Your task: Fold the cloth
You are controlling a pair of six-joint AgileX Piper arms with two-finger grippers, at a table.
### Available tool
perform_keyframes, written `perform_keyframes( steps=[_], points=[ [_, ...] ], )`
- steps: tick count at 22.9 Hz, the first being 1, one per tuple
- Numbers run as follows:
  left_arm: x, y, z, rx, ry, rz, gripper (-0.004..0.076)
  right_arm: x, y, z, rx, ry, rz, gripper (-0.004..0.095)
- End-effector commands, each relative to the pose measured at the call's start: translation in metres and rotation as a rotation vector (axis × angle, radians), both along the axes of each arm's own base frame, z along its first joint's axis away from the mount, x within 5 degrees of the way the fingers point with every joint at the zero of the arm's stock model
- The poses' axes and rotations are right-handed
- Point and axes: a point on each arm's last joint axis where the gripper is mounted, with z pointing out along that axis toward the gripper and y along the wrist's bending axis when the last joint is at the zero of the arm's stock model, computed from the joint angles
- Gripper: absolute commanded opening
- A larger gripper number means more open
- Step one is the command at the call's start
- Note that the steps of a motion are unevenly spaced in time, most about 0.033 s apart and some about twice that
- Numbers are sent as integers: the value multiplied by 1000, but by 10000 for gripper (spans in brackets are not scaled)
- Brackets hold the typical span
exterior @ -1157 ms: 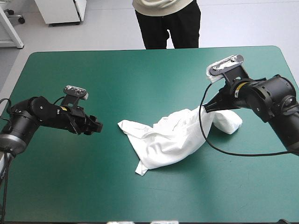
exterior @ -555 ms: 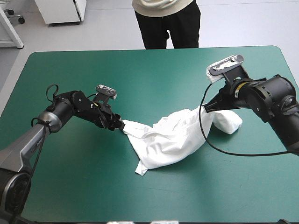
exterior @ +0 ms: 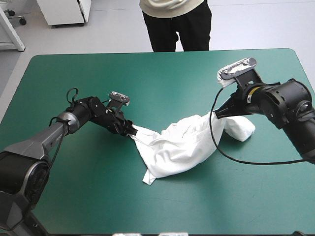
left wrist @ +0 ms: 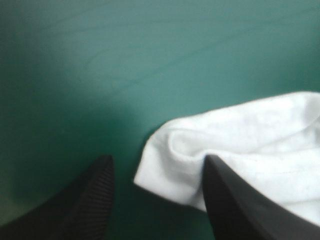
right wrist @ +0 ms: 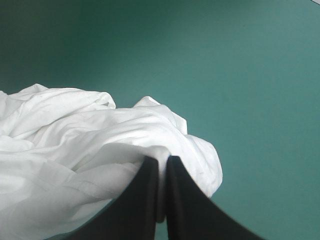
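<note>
T-shirt sits crumpled mid-table on the teal-green cover. The right gripper is pinched tight on a fold at the shirt's right end, anchoring it by the look of things. The left gripper has its fingers spread wide, straddling the shirt's left corner, probably set to clamp so both arms can spread it flat.

Plain white T-shirt, plain teal-green table cover, black finely ribbed jaws on left gripper.
</note>
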Motion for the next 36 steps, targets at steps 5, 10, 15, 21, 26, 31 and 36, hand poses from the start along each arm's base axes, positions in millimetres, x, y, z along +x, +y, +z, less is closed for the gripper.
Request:
perform_keyframes(
  steps=[5, 10, 15, 21, 26, 31, 36],
  points=[
    [-7, -28, -1, -7, -25, -84, 391, -5, -3, 22, 22, -123, 10, -17],
    [-8, -28, -2, -8, -7, -86, 94, -5, -3, 22, 21, -122, 10, -17],
    [-10, -27, 3, 2, -14, -106, -9, -5, -3, 22, 26, -125, 8, -17],
    [-21, -15, 86, 20, -242, -109, -9, -7, -2, 23, 59, -114, 10, -17],
    [-62, 5, 203, -33, -578, -68, -9, -21, -7, 40, 97, -203, 32, -17],
    [-107, 23, 310, -104, -877, -47, -9, -51, -21, 98, 145, -398, 57, -17],
    [-146, 38, 384, -159, -1119, -34, -9, -87, -38, 157, 182, -594, 73, -17]
  ],
)
